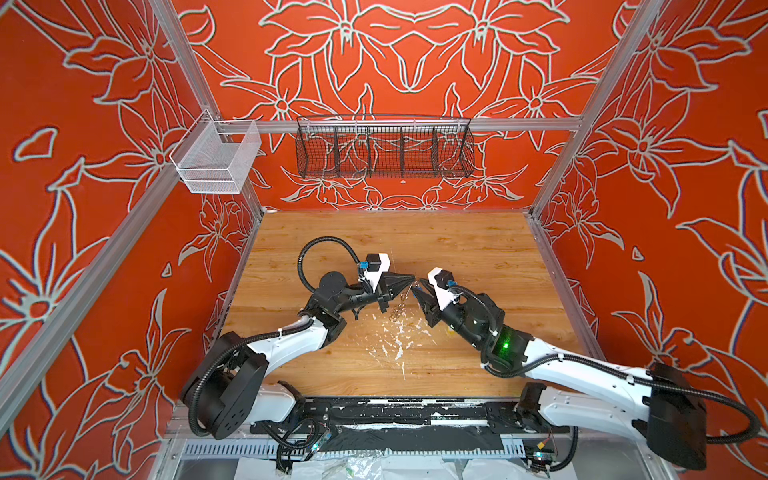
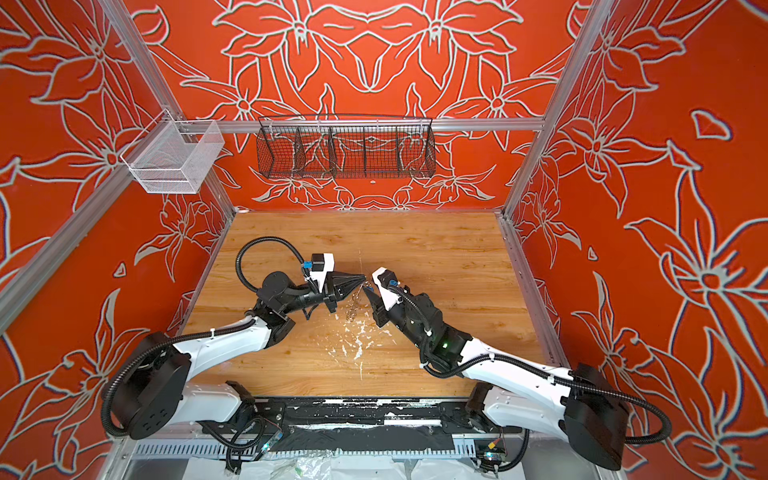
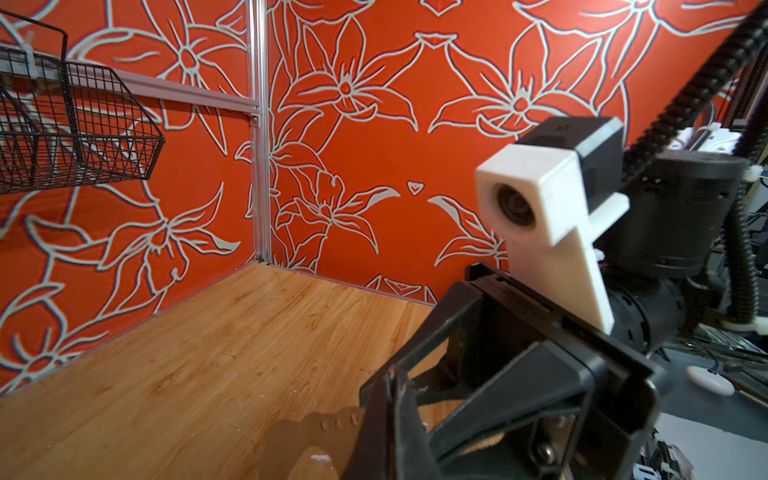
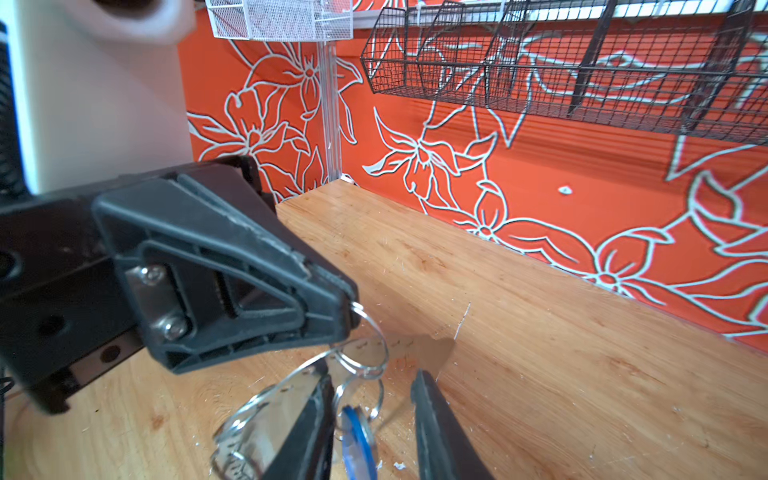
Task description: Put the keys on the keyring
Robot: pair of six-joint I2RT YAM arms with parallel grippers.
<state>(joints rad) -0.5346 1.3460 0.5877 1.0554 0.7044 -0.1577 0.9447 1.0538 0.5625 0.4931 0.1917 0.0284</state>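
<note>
Both arms meet over the middle of the wooden table (image 1: 478,249), their tips almost touching in both top views. The left gripper (image 4: 351,311) is pinched fully together on a small metal split ring (image 4: 376,332), which shows clearly in the right wrist view; from that ring the keyring (image 4: 266,409) hangs down, a flat shiny band with further split rings along its edge. In a top view the hanging rings (image 1: 397,309) dangle just below and between the two tips, above a patch of white flecks on the wood. The right gripper (image 4: 374,399) stands partly open, its two dark fingers (image 4: 436,419) apart, with the blue key tag (image 4: 357,440) between them; whether either finger touches the tag cannot be told. A small yellow thing (image 1: 450,331), perhaps the other key, lies on the table beside the right arm, mostly hidden.
</note>
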